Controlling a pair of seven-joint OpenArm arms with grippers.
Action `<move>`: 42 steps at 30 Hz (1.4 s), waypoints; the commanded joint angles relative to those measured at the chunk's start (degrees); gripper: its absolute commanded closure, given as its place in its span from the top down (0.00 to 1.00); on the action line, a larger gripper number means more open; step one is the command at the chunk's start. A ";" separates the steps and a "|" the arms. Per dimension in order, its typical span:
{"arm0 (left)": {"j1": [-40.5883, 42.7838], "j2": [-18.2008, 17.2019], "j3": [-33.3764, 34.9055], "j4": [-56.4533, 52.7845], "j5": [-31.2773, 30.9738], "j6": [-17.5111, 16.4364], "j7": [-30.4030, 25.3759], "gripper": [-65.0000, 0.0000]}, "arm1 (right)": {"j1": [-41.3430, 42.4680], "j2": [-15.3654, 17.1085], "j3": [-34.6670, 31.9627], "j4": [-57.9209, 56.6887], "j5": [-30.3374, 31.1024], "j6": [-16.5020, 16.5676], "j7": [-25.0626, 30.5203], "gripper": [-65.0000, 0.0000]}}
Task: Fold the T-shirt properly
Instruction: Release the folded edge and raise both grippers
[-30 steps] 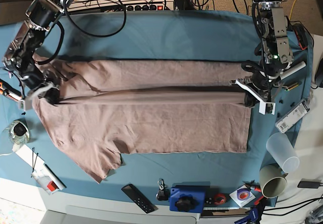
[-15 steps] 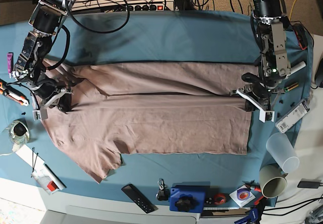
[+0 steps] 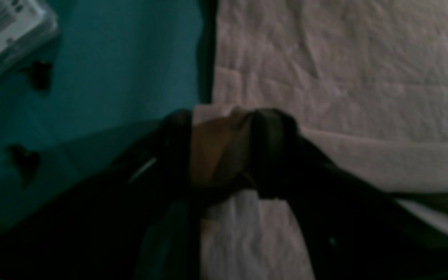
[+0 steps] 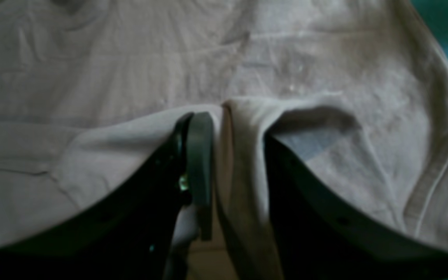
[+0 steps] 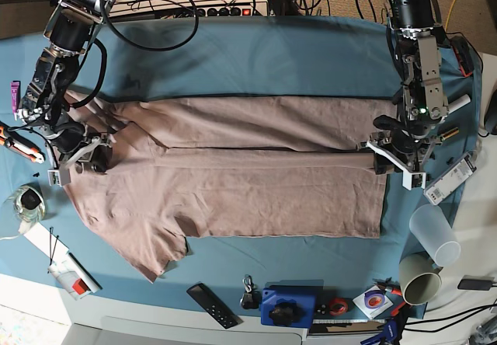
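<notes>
Two pincers sit at opposite ends of the T-shirt [image 5: 233, 182], which lies spread flat on the blue-teal desk [image 5: 264, 57], far long edge folded over toward the middle. Nearest, beyond the shirt's near hem, a black remote [image 5: 211, 304] and a blue box [image 5: 287, 306] lie on the desk edge. At the shirt's sleeve end, the right pincer [image 4: 228, 128] stands partly parted, jaws astride a raised ridge of mauve cloth that touches one pad. At the hem end, the left pincer [image 3: 220, 147] has jaws apart with a bunched corner of fabric between them; whether it grips, I cannot tell. A power strip [image 5: 225, 7] lies beyond the shirt's far edge.
</notes>
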 commanded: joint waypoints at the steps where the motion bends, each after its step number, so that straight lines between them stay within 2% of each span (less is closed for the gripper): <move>1: -1.14 -0.59 -0.48 2.34 -0.17 -0.11 0.35 0.44 | 1.18 1.33 0.76 2.49 2.78 0.17 -0.11 0.22; 5: -1.60 -0.57 -2.08 9.11 -0.22 -0.11 8.74 0.44 | 1.16 1.31 3.65 9.66 7.96 0.22 -3.78 0.22; 10: -1.20 -0.59 -4.57 18.88 -0.46 -0.11 16.59 0.44 | 1.11 1.33 6.99 17.16 8.92 0.20 -9.84 0.22; 16: 5.97 -0.57 -4.92 22.71 -3.19 -0.13 19.06 0.44 | 0.81 1.38 13.18 17.86 12.66 0.20 -13.53 0.22; 21: 12.52 -0.57 -5.18 24.65 -2.32 -0.15 17.75 0.48 | -0.02 2.21 18.05 17.86 12.81 0.22 -16.70 0.22; 23: 13.46 -0.55 -5.11 24.63 -3.10 -0.15 17.49 0.52 | -1.31 3.43 18.18 17.86 12.68 0.22 -16.70 0.22; 27: 13.81 -0.37 -5.01 23.67 -6.43 -0.15 17.99 0.52 | -3.34 5.66 18.14 17.86 12.70 0.20 -17.49 0.23; 34: 13.18 -0.44 -5.07 16.59 -4.42 0.17 18.36 0.52 | -4.09 7.50 18.14 17.86 12.85 0.15 -19.65 0.23; 36: 13.18 -0.44 -5.07 16.55 -8.00 0.22 19.69 0.52 | -4.11 7.67 18.14 17.86 12.87 0.15 -19.67 0.23; 38: 13.18 -0.33 -5.01 16.46 -12.00 -2.14 21.11 0.52 | -4.11 7.67 18.14 17.79 12.83 -0.22 -20.04 0.23; 39: 13.16 -0.09 -5.01 16.17 -12.83 -3.19 21.14 0.52 | -4.09 7.67 18.14 17.79 12.76 -0.90 -20.26 0.23; 42: 13.16 0.76 -5.01 14.14 -13.31 -3.19 20.96 0.51 | -4.13 7.67 18.14 17.70 12.61 -1.79 -21.42 0.23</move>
